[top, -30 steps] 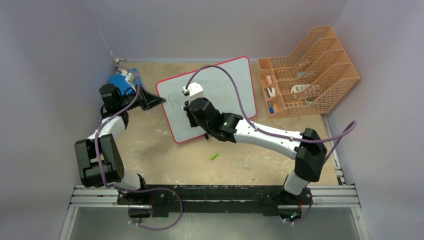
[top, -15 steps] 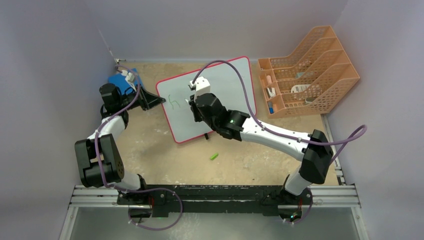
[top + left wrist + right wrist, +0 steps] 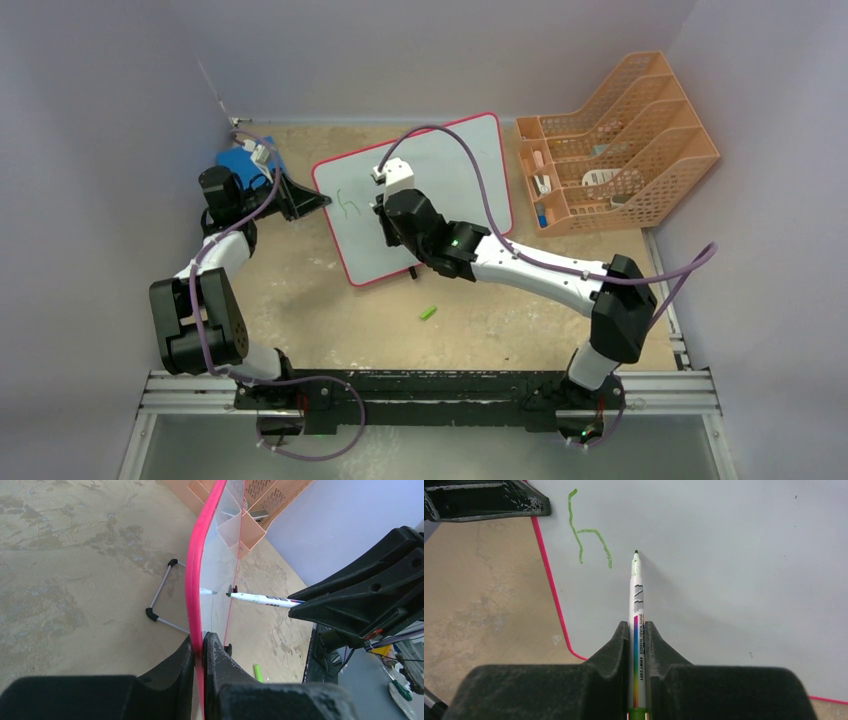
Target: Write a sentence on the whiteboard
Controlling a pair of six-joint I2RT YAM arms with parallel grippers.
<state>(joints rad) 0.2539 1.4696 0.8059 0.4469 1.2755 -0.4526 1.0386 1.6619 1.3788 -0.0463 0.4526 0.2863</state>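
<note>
What is new: A second ago we already see the green letter h on the whiteboard (image 3: pixel 455 165). Now the pen tip sits just to the right of it.
Right gripper: Our right gripper (image 3: pixel 637 627) is squeezed tight on the pen (image 3: pixel 636 595). The pen points straight up the middle of the right wrist picture.
Pen tip: It is on the white face or just above it. We cannot tell which.
Left gripper: Our left gripper (image 3: pixel 202 640) is pinched on the red rim at the left side of the whiteboard. It sits in the same spot as a second ago, so the board stays put.
Whiteboard: It is in the upper middle of the top picture, on the table (image 3: pixel 300 290). In the left wrist picture we see it propped up on a thin wire foot (image 3: pixel 160 587).
Sentence: The sentence (image 3: pixel 347 204) is only that one h so far, at the left part of the board. The rest of the white face is blank.
What it means: We think the first letter is done and the next one goes just right of the h. The job is only starting.
Watch out: The board could wobble while we write, so the left pinch matters.
Other things: A green cap (image 3: pixel 428 313) lies on the table below the board. An orange rack (image 3: pixel 620 140) stands at the upper right.
</note>
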